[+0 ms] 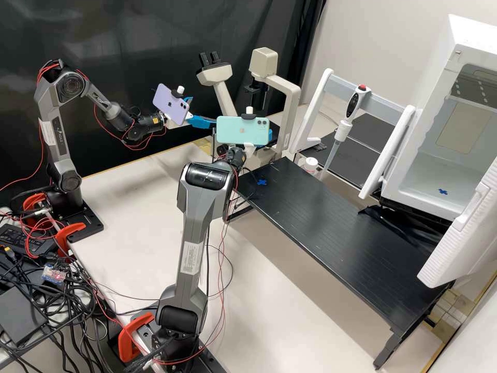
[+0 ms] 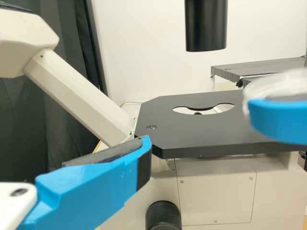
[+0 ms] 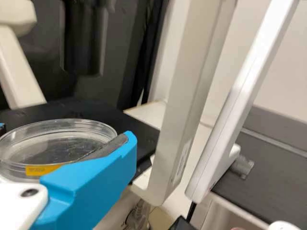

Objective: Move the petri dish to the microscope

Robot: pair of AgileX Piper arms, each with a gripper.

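"If you start at the fingers, where is the dish (image 3: 57,143)?"

"In the right gripper (image 1: 270,135), clamped in its blue fingers (image 3: 96,179). A yellow label sits on its side, just beside the nearer finger."

"And the left gripper (image 1: 204,111)?"

"Near the right one, with its own fingers (image 2: 91,191) apart."

"What comes next, going outward?"

"The microscope (image 2: 213,199). Its black stage (image 2: 192,136) lies beyond the left fingers, and beyond the dish too. I can't tell whether any of the dish is over it."

"Above that?"

"A black tube (image 2: 206,26) hangs over the stage, farther out than the left fingers."

"And past the right fingers?"

"A white stand (image 1: 317,111) with a pipette (image 1: 352,106) upright in it. Well apart from both pairs of fingers is the white box (image 1: 466,39), door open. The black bench (image 1: 331,228) runs from near the right gripper towards it."
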